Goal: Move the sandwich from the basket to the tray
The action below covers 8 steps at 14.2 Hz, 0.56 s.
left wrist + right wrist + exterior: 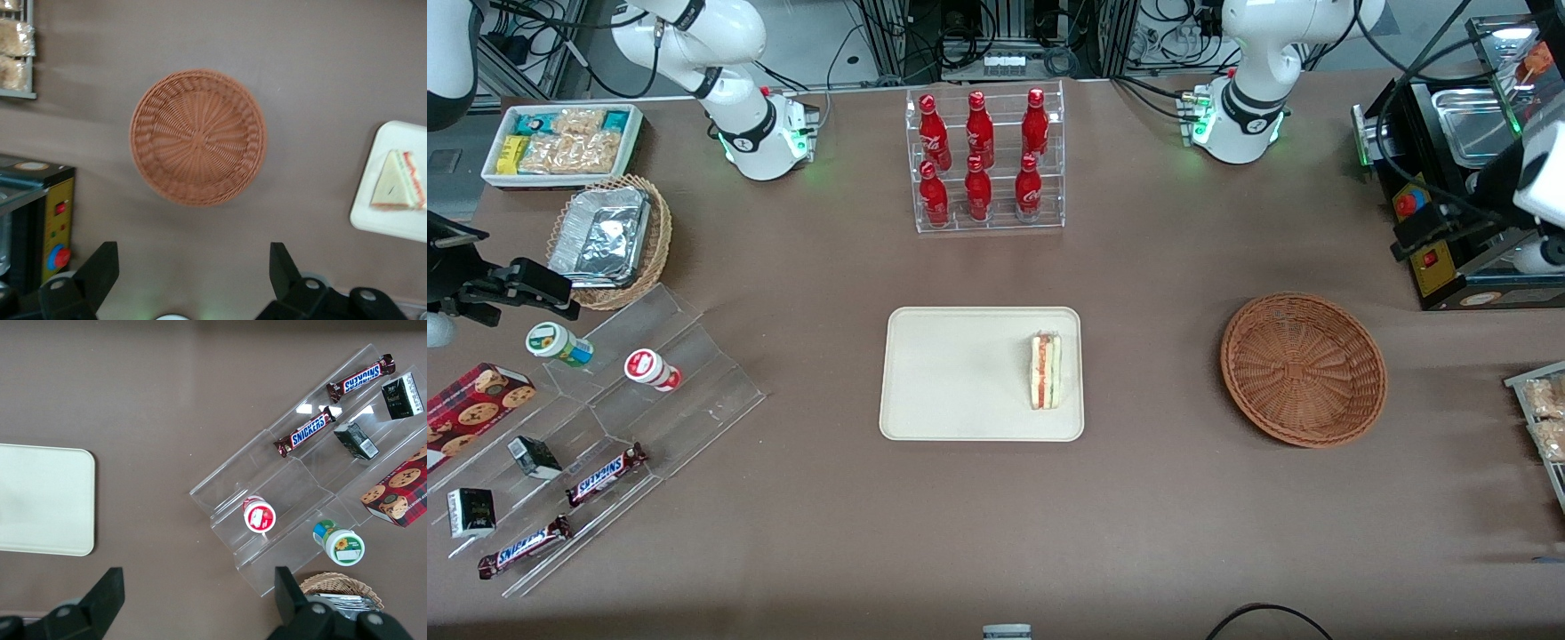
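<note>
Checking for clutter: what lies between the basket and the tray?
Only bare brown tabletop between the basket and the tray, seen in the front view. The sandwich sits on the tray. The pincer hangs open above the basket.

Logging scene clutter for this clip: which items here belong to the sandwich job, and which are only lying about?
Job items: sandwich lying on the tray; empty basket; gripper, open, above the basket.

Lying about: cola bottles, Snickers bars, cookie box, foil trays.
</note>
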Available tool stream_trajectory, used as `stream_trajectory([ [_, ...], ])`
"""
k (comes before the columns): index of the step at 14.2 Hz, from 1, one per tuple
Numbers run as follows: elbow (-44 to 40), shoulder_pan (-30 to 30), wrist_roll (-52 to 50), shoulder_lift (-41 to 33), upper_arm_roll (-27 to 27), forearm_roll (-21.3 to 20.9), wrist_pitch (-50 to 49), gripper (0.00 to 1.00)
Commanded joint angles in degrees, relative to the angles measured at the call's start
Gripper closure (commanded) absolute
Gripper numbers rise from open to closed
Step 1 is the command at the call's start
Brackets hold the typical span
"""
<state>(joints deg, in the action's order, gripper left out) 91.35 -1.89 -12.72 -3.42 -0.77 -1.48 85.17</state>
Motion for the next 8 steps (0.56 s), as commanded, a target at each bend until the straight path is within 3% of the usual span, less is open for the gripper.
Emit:
stream_trajectory([
  [1, -4.41, 0.57, 1.2, 0.34, -1.42, -0.98, -5.09, 0.0],
  [8, -4.77, 0.66, 4.89, 0.25, -2.21, 2.1, -5.8, 0.0],
])
